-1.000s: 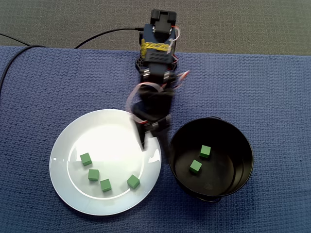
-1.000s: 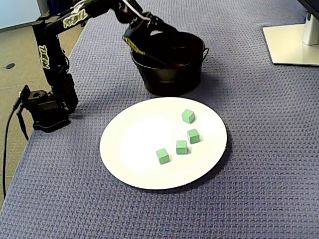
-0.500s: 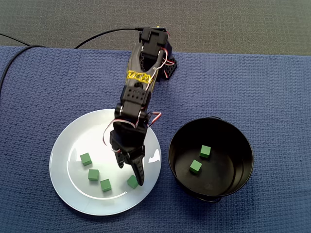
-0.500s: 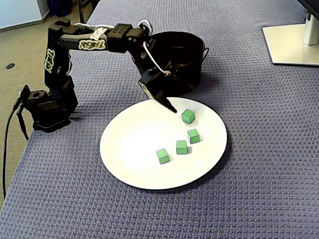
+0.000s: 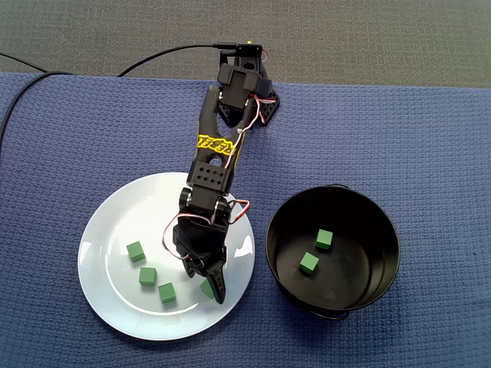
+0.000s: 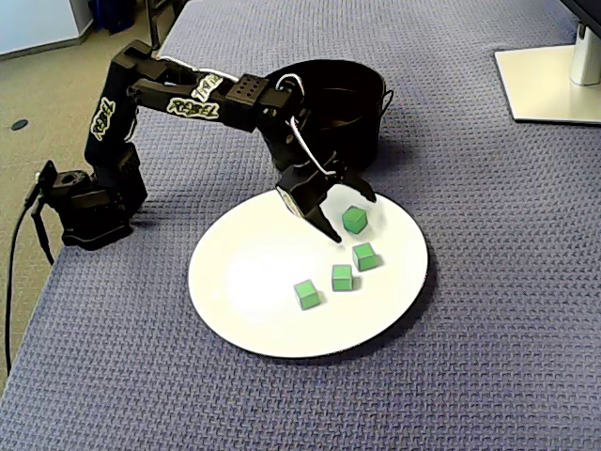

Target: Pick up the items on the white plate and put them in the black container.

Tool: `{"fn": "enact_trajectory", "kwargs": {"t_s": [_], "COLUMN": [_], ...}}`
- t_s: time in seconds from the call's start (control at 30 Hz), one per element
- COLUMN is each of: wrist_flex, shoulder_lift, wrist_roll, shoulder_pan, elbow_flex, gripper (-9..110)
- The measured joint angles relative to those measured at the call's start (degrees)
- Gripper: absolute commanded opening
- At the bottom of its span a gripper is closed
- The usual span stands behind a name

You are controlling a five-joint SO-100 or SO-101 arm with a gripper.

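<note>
A blue woven mat (image 6: pixel 498 310) is laid over the table. The white plate (image 6: pixel 244 319) is set on it, just beside the black container (image 6: pixel 362 150). The gripper (image 6: pixel 354 219) is spread open and positioned low over the plate, with one green cube (image 6: pixel 355 222) bracketed between its jaws; contact cannot be confirmed. For a sound grasp, the fingers (image 6: pixel 322 224) are to be closed squarely on opposite faces before the lift. Near it, three more cubes (image 6: pixel 343 277) are grouped, close enough to be nudged. In the container, two cubes (image 5: pixel 308 263) are already held. Its near rim is to be cleared during transfer. A white stand base (image 6: pixel 554 85) is placed well apart.
</note>
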Motion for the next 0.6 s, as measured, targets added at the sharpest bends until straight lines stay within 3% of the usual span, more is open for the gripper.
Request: {"fn": "enact_trajectory", "kwargs": {"t_s": [0.6], "wrist_flex": [-3.3], "shoulder_lift": [-1.0], "wrist_roll": [0.8], "shoulder_pan": [-0.4], "elbow_flex": [1.1], "gripper": [22]}}
